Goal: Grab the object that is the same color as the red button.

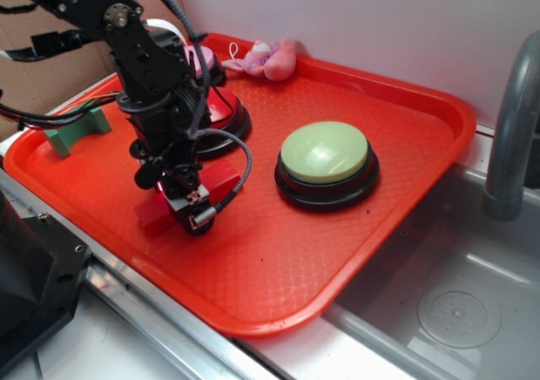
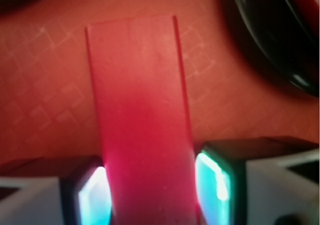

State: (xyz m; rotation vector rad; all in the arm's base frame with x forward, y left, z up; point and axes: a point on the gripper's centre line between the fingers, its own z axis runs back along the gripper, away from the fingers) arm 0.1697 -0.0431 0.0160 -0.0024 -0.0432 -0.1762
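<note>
Wrist view: my gripper (image 2: 150,190) clamps the long red block (image 2: 140,110), both pads touching its sides, near the red tray's (image 1: 278,262) front-left edge.

Your arm (image 1: 143,67) is matte black, with a grey braided cable looping down beside the fingers (image 2: 212,177). Their pads glow teal-white, set in black frames.

A red tray (image 1: 396,186) lies beside a grey sink basin (image 1: 456,304). On it, a light green-topped button (image 1: 325,154) sits at centre, a pink plush toy (image 1: 268,59) at twelve o'clock, a green arch-shaped block (image 1: 78,131) at nine o'clock. A grey faucet (image 1: 515,127) rises at three o'clock.
</note>
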